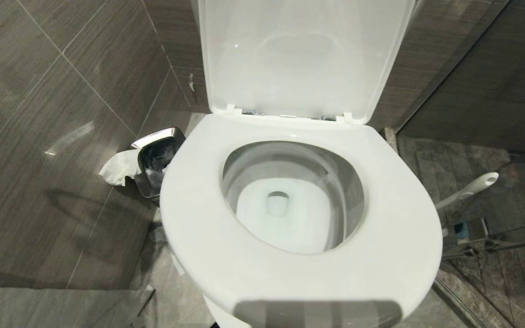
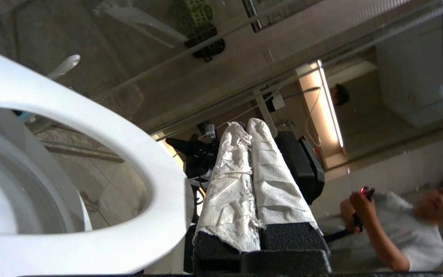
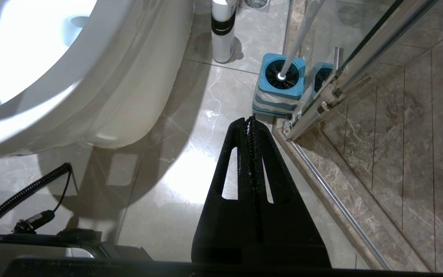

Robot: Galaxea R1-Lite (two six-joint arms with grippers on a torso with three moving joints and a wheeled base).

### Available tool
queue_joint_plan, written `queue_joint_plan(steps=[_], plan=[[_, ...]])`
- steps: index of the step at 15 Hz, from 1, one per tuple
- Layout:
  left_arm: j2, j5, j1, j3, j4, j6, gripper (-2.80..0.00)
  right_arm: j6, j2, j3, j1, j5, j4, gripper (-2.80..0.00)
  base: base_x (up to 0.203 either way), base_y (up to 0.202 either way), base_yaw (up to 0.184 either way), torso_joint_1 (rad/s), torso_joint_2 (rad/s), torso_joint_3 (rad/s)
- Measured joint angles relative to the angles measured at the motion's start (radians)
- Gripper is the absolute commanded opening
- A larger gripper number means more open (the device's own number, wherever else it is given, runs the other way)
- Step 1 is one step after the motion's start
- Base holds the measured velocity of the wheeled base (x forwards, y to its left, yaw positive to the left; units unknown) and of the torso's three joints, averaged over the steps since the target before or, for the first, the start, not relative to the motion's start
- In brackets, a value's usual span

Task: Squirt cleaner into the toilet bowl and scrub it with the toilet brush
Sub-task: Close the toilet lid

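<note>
1. The toilet bowl (image 1: 290, 214) sits wide open in the middle of the head view, seat down, lid (image 1: 299, 59) tipped up against the tank, clear water pooled at the bottom.
2. Neither arm shows in the head view, so both claws are read from the wrist cameras.
3. The left claw (image 2: 246, 125) is out beside the front rim of the seat, off the bowl's edge and not touching it. Its two fingers (image 2: 271, 181) are wrapped in white paper towel and pressed together, with nothing between them.
4. The right claw (image 3: 251, 120) hangs low over the floor tiles (image 3: 183, 181) beside the bowl's outer wall, black fingers together tip to tip, holding nothing.
5. The toilet brush (image 3: 302, 34) stands in its blue-and-grey holder (image 3: 281, 86) on the floor, just beyond the right claw's tip and close against the glass shower door frame (image 3: 321, 104). In the head view its white handle leans out to the right of the seat, rounded tip up.
6. A white bottle (image 3: 222, 32) with a dark band stands upright on the tiles between the bowl's base and the brush holder; its top is cut off by the frame, so the cap cannot be made out.
7. On the other side of the toilet, a small steel bin (image 1: 157, 164) sits against the wall with white tissue (image 1: 119, 169) hanging over its edge.
8. A person (image 2: 394, 227) in a light shirt shows in the left wrist view, holding a small device in one hand.
</note>
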Motion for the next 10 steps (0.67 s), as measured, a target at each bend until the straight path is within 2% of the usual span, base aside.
queue_joint_plan(steps=[2, 4, 5, 6, 8, 9, 10], plan=[[-0.004, 0.0, 0.021, 0.052, 0.017, -0.014, -2.8, 0.0, 0.0, 0.0, 0.0, 0.001, 0.0, -2.8, 0.0, 0.0, 0.0, 0.0, 0.0, 0.0], [-0.032, 0.019, 0.004, 0.131, 0.122, -0.03, -2.8, 0.002, 0.0, 0.0, 0.0, 0.0, 0.0, -2.8, 0.0, 0.0, 0.0, 0.0, 0.0, 0.0], [-0.043, 0.078, -0.013, 0.156, 0.189, -0.052, -2.8, 0.002, 0.0, 0.0, 0.0, 0.0, 0.0, -2.8, 0.0, 0.0, 0.0, 0.0, 0.0, 0.0], [-0.051, 0.166, -0.029, 0.154, 0.271, -0.098, -2.8, 0.002, 0.0, 0.0, 0.0, 0.0, 0.0, -2.8, 0.0, 0.0, 0.0, 0.0, 0.0, 0.0], [-0.056, 0.322, -0.068, 0.081, 0.488, -0.208, -2.8, 0.003, 0.0, 0.0, 0.0, 0.0, 0.0, -2.8, 0.0, 0.0, 0.0, 0.0, 0.0, 0.0], [-0.057, 0.365, -0.094, 0.052, 0.602, -0.209, -2.8, 0.003, 0.0, 0.0, 0.0, 0.0, 0.0, -2.8, 0.0, 0.0, 0.0, 0.0, 0.0, 0.0], [-0.057, 0.38, -0.119, 0.034, 0.709, -0.164, -2.8, 0.004, 0.0, 0.0, 0.0, 0.0, 0.0, -2.8, 0.0, 0.0, 0.0, 0.0, 0.0, 0.0]])
